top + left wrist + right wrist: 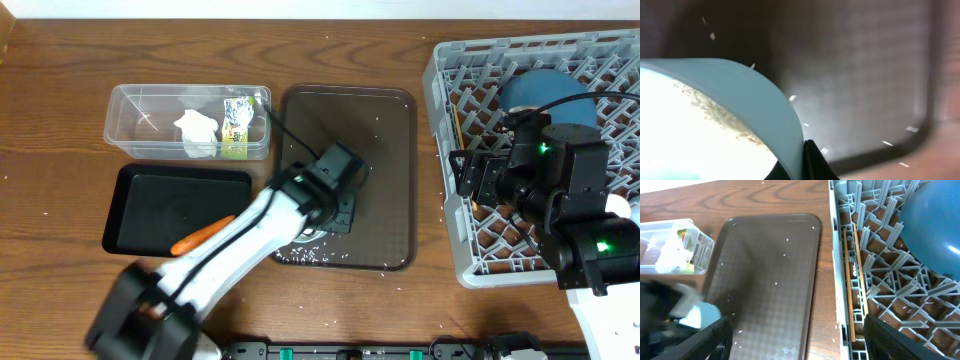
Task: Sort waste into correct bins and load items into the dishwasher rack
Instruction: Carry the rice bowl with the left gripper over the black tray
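Note:
My left gripper [335, 195] hangs over the dark brown serving tray [390, 120]. In the left wrist view the left gripper [805, 160] is shut on the rim of a bowl [740, 100] that is pale blue outside and white inside, with brownish residue. The bowl also shows in the right wrist view [697, 315]. Loose rice grains [305, 256] lie on the tray's front. The clear tub [140, 110] holds the white tissue [197, 133] and the wrapper [238, 125]. The carrot [200, 236] lies in the black tray [150, 200]. My right gripper [800, 345] is open and empty at the rack's left edge [470, 175].
The grey dishwasher rack [450, 70] stands at the right. It holds the blue plate [545, 95] and the chopsticks [855, 280] along its left wall. A strip of bare wooden table lies between the serving tray and the rack.

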